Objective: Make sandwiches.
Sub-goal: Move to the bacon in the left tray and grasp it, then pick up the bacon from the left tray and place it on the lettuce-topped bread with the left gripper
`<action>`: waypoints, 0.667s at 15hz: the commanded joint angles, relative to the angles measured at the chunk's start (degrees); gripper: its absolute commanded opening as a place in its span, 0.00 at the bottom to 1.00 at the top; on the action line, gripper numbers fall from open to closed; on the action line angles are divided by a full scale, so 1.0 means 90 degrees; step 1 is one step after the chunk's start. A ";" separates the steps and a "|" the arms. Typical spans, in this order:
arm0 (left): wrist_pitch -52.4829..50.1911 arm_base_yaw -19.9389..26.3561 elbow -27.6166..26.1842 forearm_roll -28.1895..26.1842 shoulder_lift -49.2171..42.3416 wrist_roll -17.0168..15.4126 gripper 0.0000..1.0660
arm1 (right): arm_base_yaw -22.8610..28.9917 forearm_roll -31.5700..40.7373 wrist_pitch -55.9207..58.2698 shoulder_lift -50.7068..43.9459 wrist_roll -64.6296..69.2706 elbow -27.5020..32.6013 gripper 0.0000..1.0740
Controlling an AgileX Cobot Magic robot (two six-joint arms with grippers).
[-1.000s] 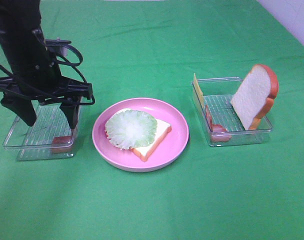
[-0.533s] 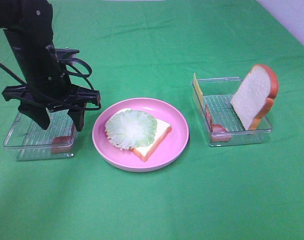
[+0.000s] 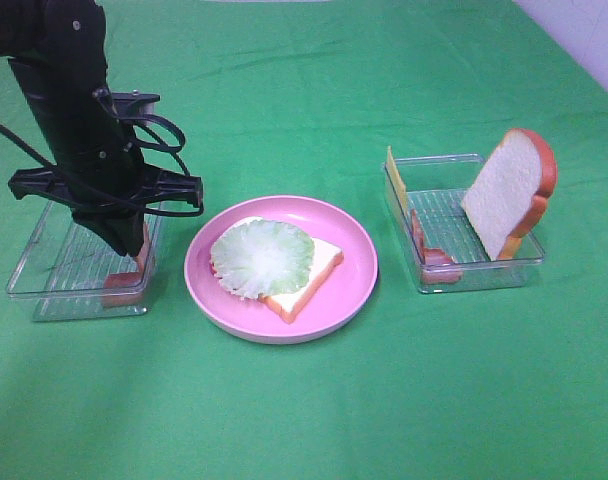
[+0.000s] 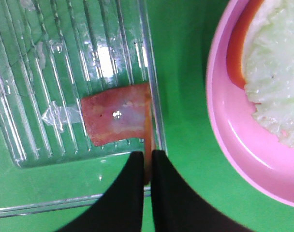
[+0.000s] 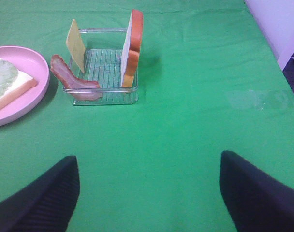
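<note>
Left gripper (image 4: 148,155) clamped on bacon strip (image 4: 113,121) upturned end; strip lies across tray (image 4: 40,72) ribs, pointing at plate (image 4: 223,130); right gripper (image 5: 148,162) jaws apart

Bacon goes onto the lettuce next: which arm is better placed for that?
Left. The left gripper is pinched on the edge of the bacon strip in the tray right beside the plate. The right gripper hangs open and empty, back from the food.
</note>
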 commanded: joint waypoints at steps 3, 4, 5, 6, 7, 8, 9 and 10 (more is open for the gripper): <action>-0.0032 -0.0013 0.0038 -0.0013 -0.0013 -0.0038 0.00 | -0.0038 0.0025 0.0013 -0.0089 -0.0076 0.0000 0.70; 0.0064 -0.0013 -0.0013 -0.0013 -0.0045 -0.0013 0.00 | -0.0038 0.0025 0.0013 -0.0089 -0.0076 0.0000 0.70; 0.0159 -0.0013 -0.0089 -0.0025 -0.0108 0.0025 0.00 | -0.0038 0.0025 0.0013 -0.0089 -0.0076 0.0000 0.70; 0.0223 -0.0013 -0.0210 -0.0121 -0.0280 0.0134 0.00 | -0.0038 0.0025 0.0013 -0.0089 -0.0076 0.0000 0.70; 0.0229 -0.0013 -0.0318 -0.0248 -0.0427 0.0166 0.00 | -0.0038 0.0025 0.0013 -0.0089 -0.0076 0.0000 0.70; 0.0223 -0.0013 -0.0401 -0.0414 -0.0541 0.0293 0.00 | -0.0038 0.0025 0.0013 -0.0089 -0.0076 0.0000 0.70; 0.0115 -0.0013 -0.0471 -0.0789 -0.0694 0.0535 0.00 | -0.0038 0.0025 0.0013 -0.0089 -0.0076 0.0000 0.70; -0.0057 -0.0013 -0.0477 -0.1254 -0.0809 0.0853 0.00 | -0.0038 0.0025 0.0013 -0.0089 -0.0076 0.0000 0.70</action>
